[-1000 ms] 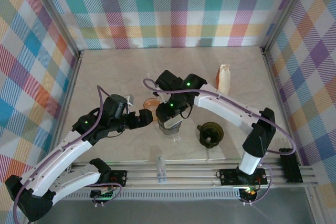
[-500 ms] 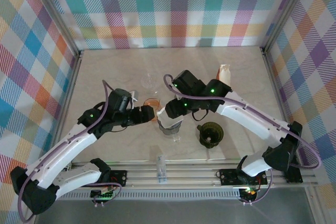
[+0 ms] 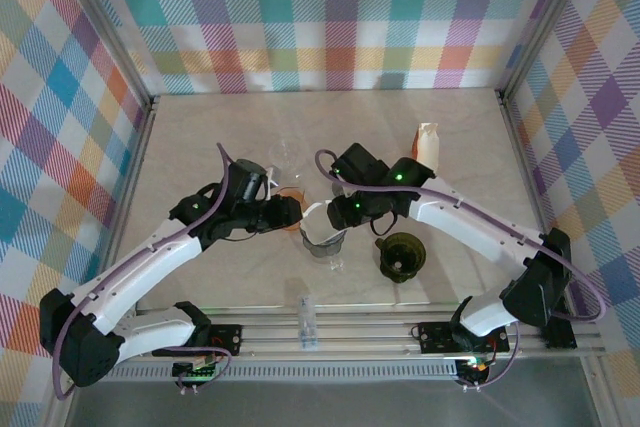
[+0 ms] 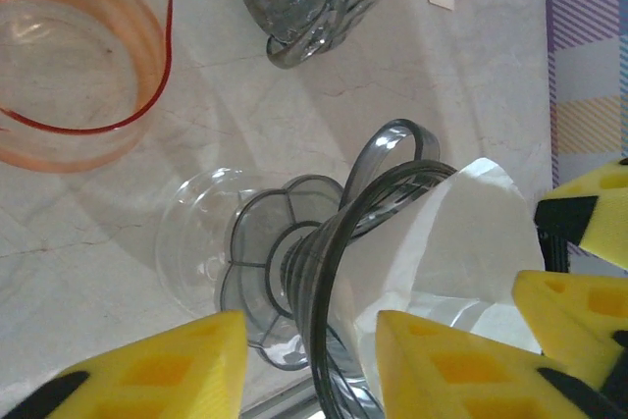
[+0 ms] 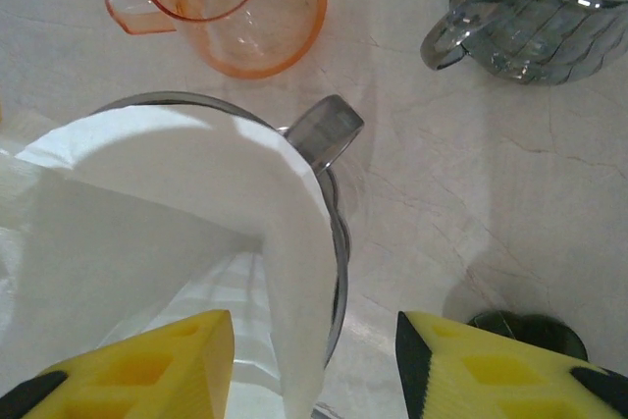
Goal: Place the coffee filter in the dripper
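Filter (image 5: 177, 203) in dripper (image 5: 324, 131), overhead — green funnel (image 3: 400, 255) nearby

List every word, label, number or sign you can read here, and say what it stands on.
No text reads legibly anywhere.
Orange-and-white packet: any print on it is too small to read.
Dripper, paper filter, orange glass cup, grey glass jug: no markings visible.
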Robot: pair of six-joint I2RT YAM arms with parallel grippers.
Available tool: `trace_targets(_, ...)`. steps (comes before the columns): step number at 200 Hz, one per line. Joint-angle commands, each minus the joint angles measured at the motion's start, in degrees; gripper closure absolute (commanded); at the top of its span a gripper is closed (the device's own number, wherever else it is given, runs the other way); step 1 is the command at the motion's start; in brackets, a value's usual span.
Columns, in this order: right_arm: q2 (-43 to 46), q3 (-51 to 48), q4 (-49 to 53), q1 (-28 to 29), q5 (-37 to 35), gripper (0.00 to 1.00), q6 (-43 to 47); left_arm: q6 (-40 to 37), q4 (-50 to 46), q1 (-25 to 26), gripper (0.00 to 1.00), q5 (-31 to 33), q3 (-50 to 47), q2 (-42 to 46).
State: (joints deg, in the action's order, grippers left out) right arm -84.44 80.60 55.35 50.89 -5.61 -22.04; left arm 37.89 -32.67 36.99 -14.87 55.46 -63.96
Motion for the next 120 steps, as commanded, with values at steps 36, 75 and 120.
trace_targets(36, -0.87, -3.25, -2.51, -0.58, -0.10, 0.52, -1.47, 1.34, 3.02, 0.36, 0.65, -1.80, -4.01, 0.27)
trace_targets(75, -0.79, -2.91, -2.84, -0.61, -0.45, 0.47, -1.14, 1.84, 3.39, 0.36, 0.64, -1.65, -4.73, 0.53)
trace_targets(120, 2.05, -3.18, -3.86, -0.53, 1.12, 0.30, -0.96, 1.88, 3.33, 0.36, 0.61, -1.65, -4.38, 0.53)
